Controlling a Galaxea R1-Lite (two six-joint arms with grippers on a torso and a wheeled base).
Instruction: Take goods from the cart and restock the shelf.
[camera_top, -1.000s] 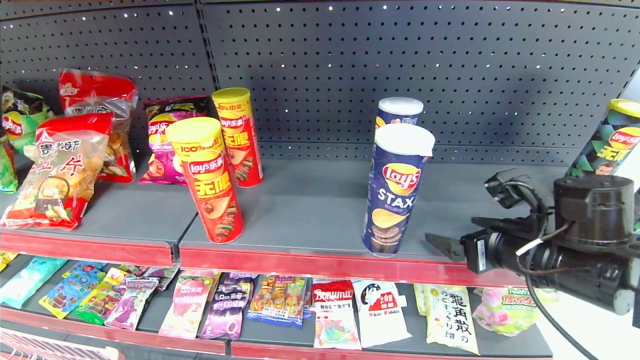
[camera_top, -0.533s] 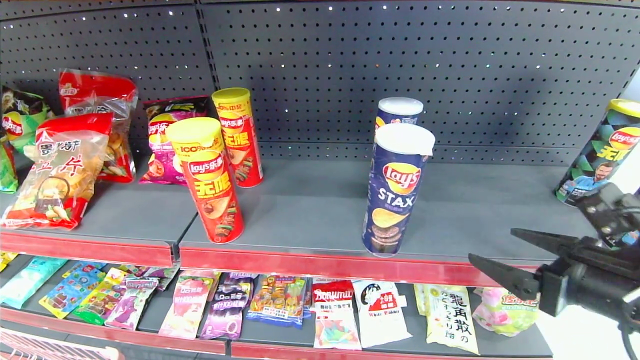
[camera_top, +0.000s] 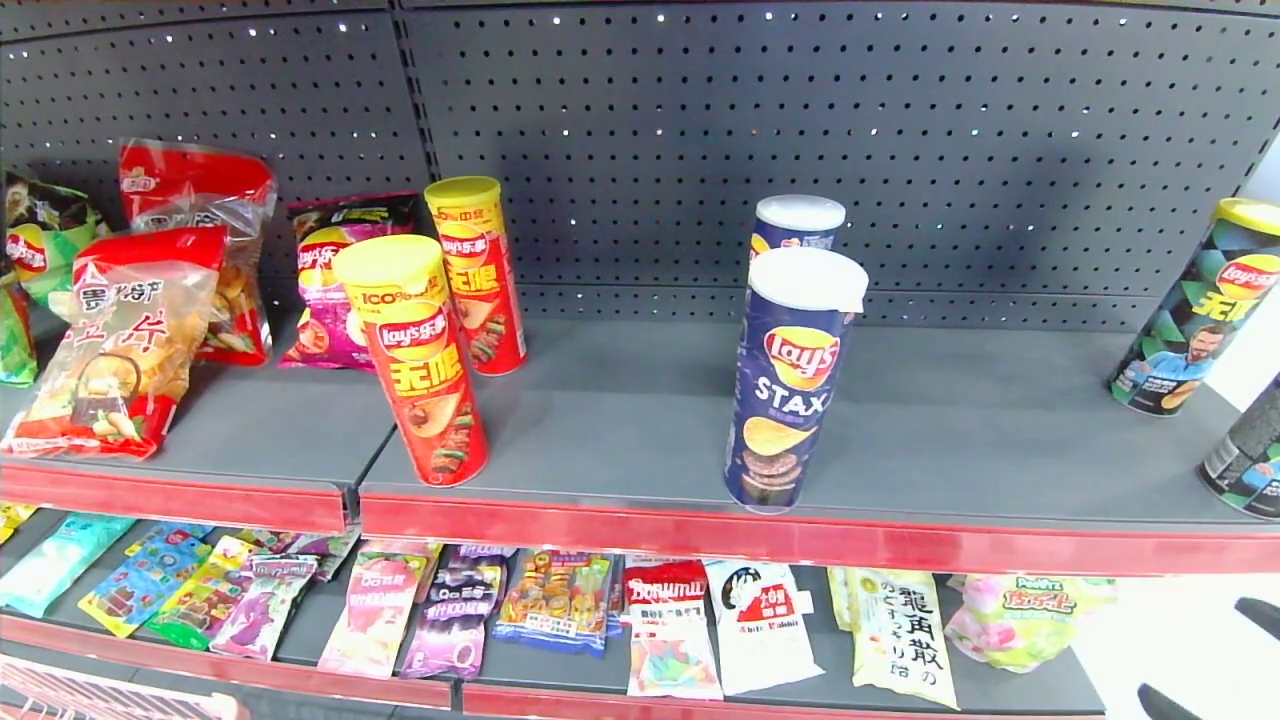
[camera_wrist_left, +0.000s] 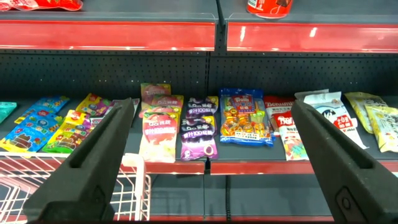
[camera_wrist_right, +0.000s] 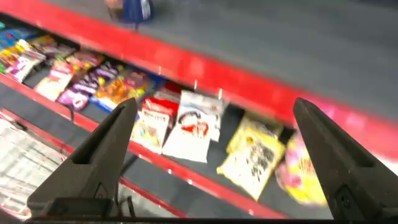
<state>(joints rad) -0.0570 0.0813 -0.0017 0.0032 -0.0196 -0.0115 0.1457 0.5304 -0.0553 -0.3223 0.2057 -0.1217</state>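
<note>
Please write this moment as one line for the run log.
left gripper: open, empty | right gripper: open, empty | front blue can: upright, at upper shelf front edge

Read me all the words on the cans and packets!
"Lay's STAX" on the front blue can.
"Lay's" and "100%" on the front red can.
"White Rabbit" on the white packet below.
The rest is repeats, Chinese or Japanese writing, or too small or unclear.
</note>
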